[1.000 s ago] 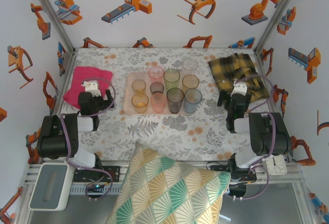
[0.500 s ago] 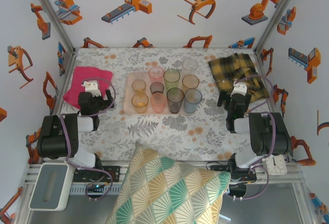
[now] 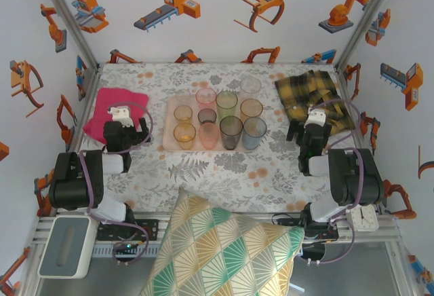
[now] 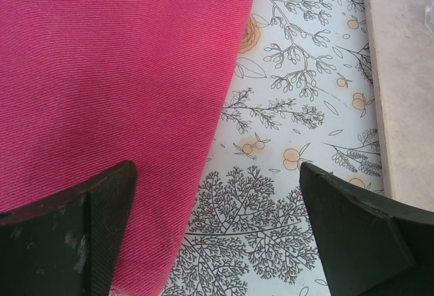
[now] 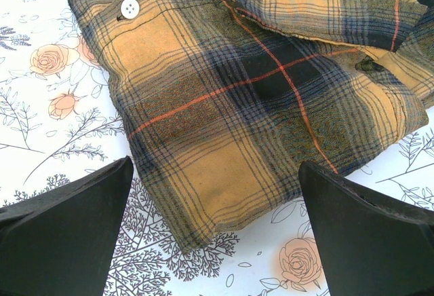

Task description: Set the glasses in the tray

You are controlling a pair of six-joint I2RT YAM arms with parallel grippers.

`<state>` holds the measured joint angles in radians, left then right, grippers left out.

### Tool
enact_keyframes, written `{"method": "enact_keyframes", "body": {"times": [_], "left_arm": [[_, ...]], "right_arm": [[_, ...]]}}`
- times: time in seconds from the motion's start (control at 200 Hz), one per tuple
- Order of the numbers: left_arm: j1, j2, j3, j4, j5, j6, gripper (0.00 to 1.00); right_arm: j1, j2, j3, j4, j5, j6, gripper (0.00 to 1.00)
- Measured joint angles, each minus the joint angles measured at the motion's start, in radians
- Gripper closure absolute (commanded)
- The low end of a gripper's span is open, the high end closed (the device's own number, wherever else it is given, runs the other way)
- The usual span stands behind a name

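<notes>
**Operator:** What do my fingers do?

**Observer:** Your left gripper (image 4: 215, 194) has its two dark, matte fingers (image 4: 74, 242) spread wide, with nothing between them. Under them lies the magenta cloth (image 4: 102, 72), which has a fine diagonal weave. Beside it is the table cover (image 4: 291, 113), smooth and white, printed with twigs and small orange flowers. Your right gripper (image 5: 215, 180) is also wide apart and empty. Below it lies the plaid cloth (image 5: 258, 85), a soft yellow-black woven fabric with thin red lines and white buttons.

**Operator:** And the glasses?

**Observer:** The glasses (image 3: 218, 118) stand upright and close together in rows, in the middle of the table between your two arms. They are small, round, translucent plastic tumblers in pink, orange, amber, green, blue and smoky grey. They stand on the tray (image 3: 168, 123), a flat pale pink-beige rectangle with rounded corners. One clear glass (image 3: 250, 84) is at the far right corner; you cannot tell if it is on the tray or just behind it
</notes>
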<state>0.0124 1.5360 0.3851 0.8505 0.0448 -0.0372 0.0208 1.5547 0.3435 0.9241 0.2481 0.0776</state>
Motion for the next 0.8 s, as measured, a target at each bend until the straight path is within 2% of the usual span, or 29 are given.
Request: {"method": "enact_keyframes", "body": {"times": [0.476,0.801], "left_arm": [[0.008,0.000,0.000,0.002,0.075,0.002,0.03],[0.009,0.000,0.000,0.001,0.084,0.003,0.03]], "right_arm": [[0.000,0.000,0.000,0.000,0.004,0.000,0.01],[0.000,0.000,0.000,0.000,0.006,0.000,0.01]]}}
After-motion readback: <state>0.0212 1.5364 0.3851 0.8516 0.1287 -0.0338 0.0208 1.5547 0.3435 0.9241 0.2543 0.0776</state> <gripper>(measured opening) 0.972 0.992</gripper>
